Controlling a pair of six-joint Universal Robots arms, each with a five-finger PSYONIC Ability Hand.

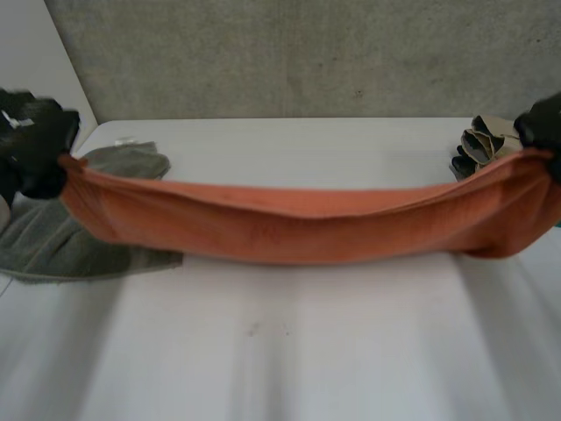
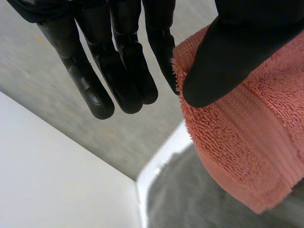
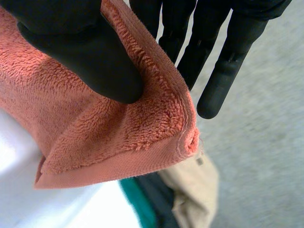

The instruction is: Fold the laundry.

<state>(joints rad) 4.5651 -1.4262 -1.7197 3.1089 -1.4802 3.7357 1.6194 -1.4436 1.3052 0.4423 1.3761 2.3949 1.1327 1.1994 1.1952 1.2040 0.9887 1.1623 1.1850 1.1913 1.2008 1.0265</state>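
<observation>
Towel: the orange terry towel point(image 1: 298, 224) hangs stretched between the two hands, doubled lengthwise into a long band, its middle sagging above the white table point(image 1: 307, 351).
Left hand: the black left hand point(image 1: 35, 140) holds the towel's left end, at the table's left edge.
Left grip: in the left wrist view the thumb point(image 2: 237, 57) presses the towel point(image 2: 247, 142) against the nearest finger; the other fingers point(image 2: 128, 71) point straight out, clear of the cloth.
Right hand: the black right hand point(image 1: 543, 123) holds the towel's right end.
Right grip: in the right wrist view the thumb point(image 3: 90, 52) pinches the hemmed corner point(image 3: 180, 137) against a finger behind it; the remaining fingers point(image 3: 228, 71) stay straight and touch nothing.
Left of table: a grey-green cloth point(image 1: 53, 241) lies flat on the table, partly behind the towel's left end.
Right of table: a pile of beige and dark cloths point(image 1: 478, 145) sits at the far right, just behind the towel's right end.
Background: a grey concrete wall point(image 1: 307, 53) stands behind the table.
</observation>
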